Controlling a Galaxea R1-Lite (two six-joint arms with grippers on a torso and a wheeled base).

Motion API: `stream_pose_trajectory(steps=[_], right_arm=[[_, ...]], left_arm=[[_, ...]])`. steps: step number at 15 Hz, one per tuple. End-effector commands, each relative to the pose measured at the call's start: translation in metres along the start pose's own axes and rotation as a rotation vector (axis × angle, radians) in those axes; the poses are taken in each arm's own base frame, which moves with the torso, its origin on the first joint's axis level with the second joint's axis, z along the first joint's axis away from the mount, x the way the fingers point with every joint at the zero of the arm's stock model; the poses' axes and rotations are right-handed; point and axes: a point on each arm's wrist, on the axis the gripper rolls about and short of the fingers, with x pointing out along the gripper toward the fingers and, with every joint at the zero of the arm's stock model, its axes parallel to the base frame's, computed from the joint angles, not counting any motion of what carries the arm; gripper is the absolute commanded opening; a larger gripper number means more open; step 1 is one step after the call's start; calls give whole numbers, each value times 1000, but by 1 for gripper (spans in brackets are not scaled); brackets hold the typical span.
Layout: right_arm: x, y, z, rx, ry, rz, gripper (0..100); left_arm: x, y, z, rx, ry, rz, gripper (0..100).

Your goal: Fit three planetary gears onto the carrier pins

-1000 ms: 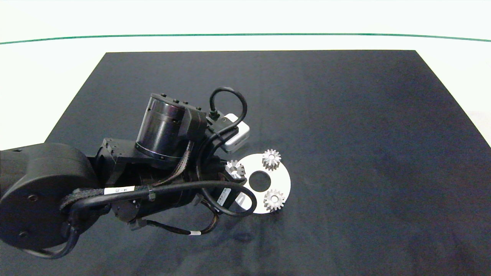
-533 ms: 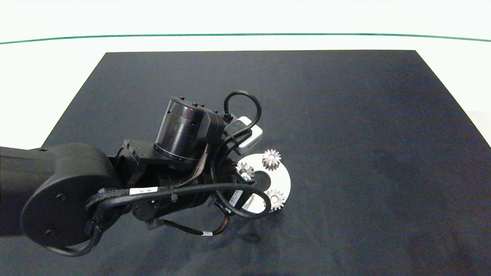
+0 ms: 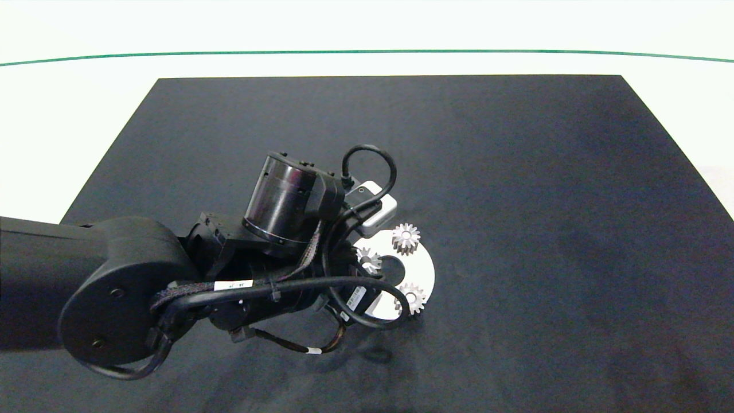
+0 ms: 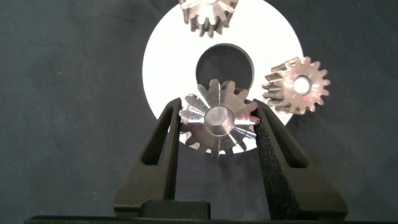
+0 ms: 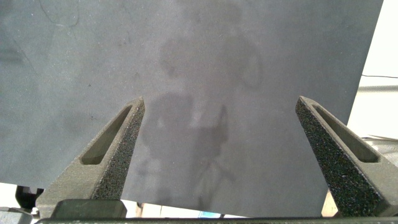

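The small silvery metal spur gear [image 4: 217,119] gripped in the left end effector [image 4: 217,124] looks stiff and dense for its size, with pointed teeth that give the foam-faced fingers [image 4: 166,134] purchase. The hold is across opposite tooth tips, which seems right, since the bore must stay free. It hangs over the near rim of the flat white disc with the round central hole [image 4: 163,59]. I cannot make out the pin beneath it. Two like gears [image 4: 298,84] sit beyond the fingertips on that disc, one to the side, one at the far rim [image 4: 208,17]. The left arm reaches in pointing steeply down at the dark surface [image 3: 516,172]. The right end effector [image 5: 221,158] hovers spread wide, holding nothing.
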Motion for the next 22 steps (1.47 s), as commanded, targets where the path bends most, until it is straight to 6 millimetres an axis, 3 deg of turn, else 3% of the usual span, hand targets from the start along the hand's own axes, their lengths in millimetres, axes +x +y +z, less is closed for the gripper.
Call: stream_pose_trajectory(steps=[1, 22], right_arm=[[1, 0, 0, -3, 5, 1, 100], [1, 0, 0, -4, 7, 2, 100]], left_arm=[[1, 7, -1, 4, 7, 35, 4], [15, 6, -12, 13, 68, 47, 4]])
